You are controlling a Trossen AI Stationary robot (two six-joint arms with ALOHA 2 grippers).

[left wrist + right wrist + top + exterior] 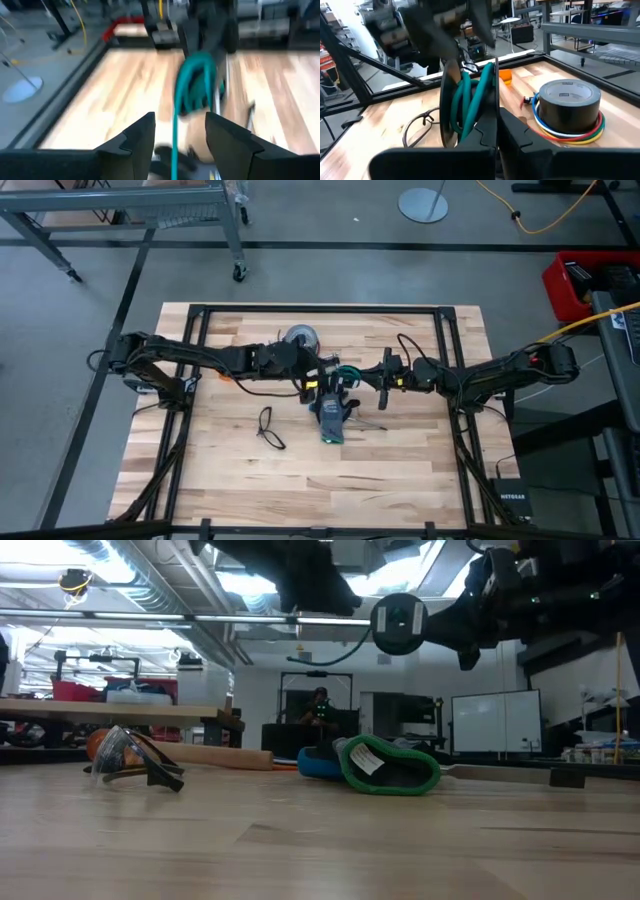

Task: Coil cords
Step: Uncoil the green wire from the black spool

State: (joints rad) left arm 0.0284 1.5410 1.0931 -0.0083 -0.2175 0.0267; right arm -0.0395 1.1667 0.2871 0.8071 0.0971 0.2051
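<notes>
A small black spool (470,107) wound with teal cord hangs above the table's middle, with my right gripper (497,131) shut on it. A teal strand (174,142) runs from the spool (197,85) down between the fingers of my left gripper (180,140), which is open; I see it touch neither finger. In the high view the two grippers, left (322,377) and right (385,377), face each other over the black-and-blue glove (332,418). A pair of safety glasses lies flat on the wood, nearer the left. My right gripper pinches one flat side disc of the spool, at its rim (495,117), between its two fingers. The fingers come in level from the table's right. The spool stands on edge, lifted clear of the table, and its teal cord trails off toward my left gripper.
A black tape roll (568,106) with coloured cords round its base sits at the table's far middle (300,337). The glove shows green-cuffed in the low view (390,767). A black frame (200,320) runs along the table's edges. Bare wood lies near the front.
</notes>
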